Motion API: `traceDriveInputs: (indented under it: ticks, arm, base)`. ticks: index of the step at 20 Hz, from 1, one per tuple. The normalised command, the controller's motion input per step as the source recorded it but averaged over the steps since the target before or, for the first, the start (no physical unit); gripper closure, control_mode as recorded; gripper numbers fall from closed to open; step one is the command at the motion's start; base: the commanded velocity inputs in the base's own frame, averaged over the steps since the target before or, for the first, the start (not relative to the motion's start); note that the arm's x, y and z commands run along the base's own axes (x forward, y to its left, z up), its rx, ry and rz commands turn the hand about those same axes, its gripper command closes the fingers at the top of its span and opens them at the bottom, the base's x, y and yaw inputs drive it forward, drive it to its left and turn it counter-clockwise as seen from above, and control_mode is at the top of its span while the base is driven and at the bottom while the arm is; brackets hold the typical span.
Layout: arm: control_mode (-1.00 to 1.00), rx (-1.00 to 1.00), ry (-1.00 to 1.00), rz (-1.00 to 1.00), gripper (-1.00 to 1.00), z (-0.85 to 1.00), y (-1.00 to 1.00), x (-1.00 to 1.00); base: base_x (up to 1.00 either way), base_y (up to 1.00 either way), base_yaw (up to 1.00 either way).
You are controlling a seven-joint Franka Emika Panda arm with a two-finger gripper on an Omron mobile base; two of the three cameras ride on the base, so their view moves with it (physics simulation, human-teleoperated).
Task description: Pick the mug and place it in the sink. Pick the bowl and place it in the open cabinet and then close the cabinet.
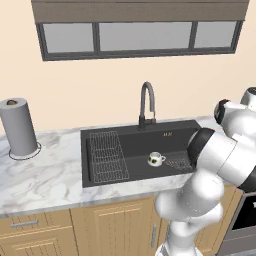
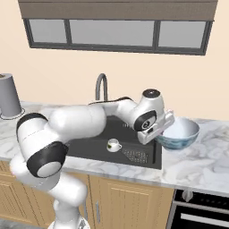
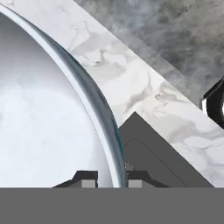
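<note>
The small white mug [image 1: 156,159] [image 2: 113,145] stands upright on the floor of the black sink [image 1: 135,145] [image 2: 95,150], beside the drain grate. The wide white and blue bowl [image 2: 181,132] [image 3: 43,109] rests on the marble counter just right of the sink. My gripper [image 2: 163,130] [image 3: 111,180] reaches over the basin to the bowl's near left rim. In the hand view the thin rim runs down between the two fingertips, one inside the bowl and one outside, closed against it. No open cabinet is in view.
A dark curved faucet [image 1: 146,102] [image 2: 102,85] rises behind the sink, and a wire rack [image 1: 107,155] lies in its left half. A grey paper-towel roll [image 1: 19,127] [image 2: 9,95] stands at the far left. An oven front [image 2: 201,210] sits below the counter [image 2: 197,163].
</note>
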Motion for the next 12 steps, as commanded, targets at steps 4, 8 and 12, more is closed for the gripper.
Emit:
traceDriveInputs:
  ticks: [4,8,12]
  arm:
    - [-1.0,-0.02,0.26,0.43,1.0,0.99,0.74,-0.05]
    - [-1.0,0.0,0.28,0.41,1.0,0.98,0.64,-0.02]
    - [-1.0,0.02,0.33,0.43,1.0,0.87,0.54,-0.04]
  base:
    - [0.0,0.0,0.0]
    - [0.0,0.0,0.0]
    - [0.0,0.0,0.0]
